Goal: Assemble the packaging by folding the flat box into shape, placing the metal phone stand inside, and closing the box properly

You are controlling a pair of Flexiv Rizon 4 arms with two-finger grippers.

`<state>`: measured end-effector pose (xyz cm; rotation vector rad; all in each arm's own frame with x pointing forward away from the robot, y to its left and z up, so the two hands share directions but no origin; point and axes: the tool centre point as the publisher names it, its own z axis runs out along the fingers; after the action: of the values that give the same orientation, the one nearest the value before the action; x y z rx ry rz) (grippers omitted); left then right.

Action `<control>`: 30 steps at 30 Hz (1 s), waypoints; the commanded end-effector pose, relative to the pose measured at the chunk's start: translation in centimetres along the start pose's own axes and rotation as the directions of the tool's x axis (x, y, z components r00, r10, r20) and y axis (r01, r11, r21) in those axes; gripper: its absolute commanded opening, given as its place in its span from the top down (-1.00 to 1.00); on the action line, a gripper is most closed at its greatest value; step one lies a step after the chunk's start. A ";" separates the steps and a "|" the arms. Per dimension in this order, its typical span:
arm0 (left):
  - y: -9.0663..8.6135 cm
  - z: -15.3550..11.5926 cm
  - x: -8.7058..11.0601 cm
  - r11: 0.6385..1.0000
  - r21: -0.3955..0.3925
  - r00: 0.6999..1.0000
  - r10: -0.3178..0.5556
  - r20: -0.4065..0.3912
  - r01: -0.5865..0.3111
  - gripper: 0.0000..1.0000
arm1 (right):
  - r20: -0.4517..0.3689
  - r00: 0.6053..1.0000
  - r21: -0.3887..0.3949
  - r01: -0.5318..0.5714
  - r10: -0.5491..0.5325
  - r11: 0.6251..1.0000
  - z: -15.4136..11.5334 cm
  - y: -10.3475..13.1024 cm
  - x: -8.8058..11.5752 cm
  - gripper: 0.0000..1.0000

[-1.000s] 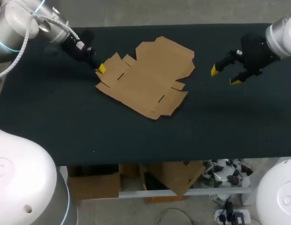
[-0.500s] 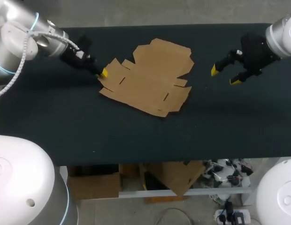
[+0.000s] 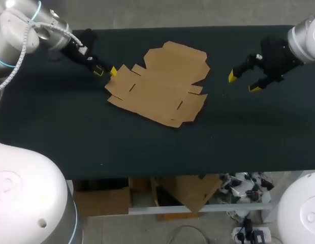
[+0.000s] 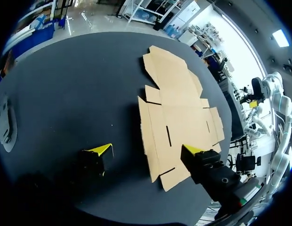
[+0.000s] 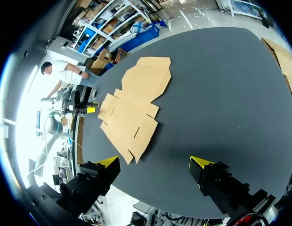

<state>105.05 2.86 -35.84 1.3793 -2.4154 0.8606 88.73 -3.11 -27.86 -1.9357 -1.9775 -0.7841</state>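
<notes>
Left gripper [image 3: 105, 71] is wide open and empty at the left edge of the flat box [image 3: 162, 84]. One finger is over a flap corner, the other over the bare table [image 3: 71, 132]. Right gripper [image 3: 244, 82] is open and empty, well apart on the box's right. Box lies unfolded mid-table.

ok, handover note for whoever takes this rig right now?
Left gripper: fingers open, at the left edge of the flat box, holding nothing.
Right gripper: fingers open, empty, over the table to the right of the box, apart from it.
Box lies flat mid-table, no panel folded. Phone stand in the left wrist view.
Done: nothing. Left: fold the box, put the stand in, close it.
</notes>
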 end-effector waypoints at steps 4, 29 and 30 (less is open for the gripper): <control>-1.9 -0.2 -2.7 0.978 -0.201 0.995 0.032 -0.093 -0.050 -1.00 | 0.001 1.000 0.002 0.000 0.000 1.000 -0.1 0.0 0.0 -1.00; -2.9 0.4 -1.7 0.963 -0.257 0.997 0.072 -0.027 -0.076 -1.00 | 0.001 1.000 0.002 0.000 0.000 1.000 -0.1 0.0 0.0 -1.00; -2.9 0.7 -1.6 0.963 -0.260 0.997 0.073 -0.027 -0.078 -1.00 | 0.001 1.000 0.002 0.000 0.000 1.000 -0.1 0.0 0.0 -1.00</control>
<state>108.64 3.12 -35.86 1.1773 -2.4664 0.5542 88.73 -3.09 -27.86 -1.9355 -1.9777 -0.7840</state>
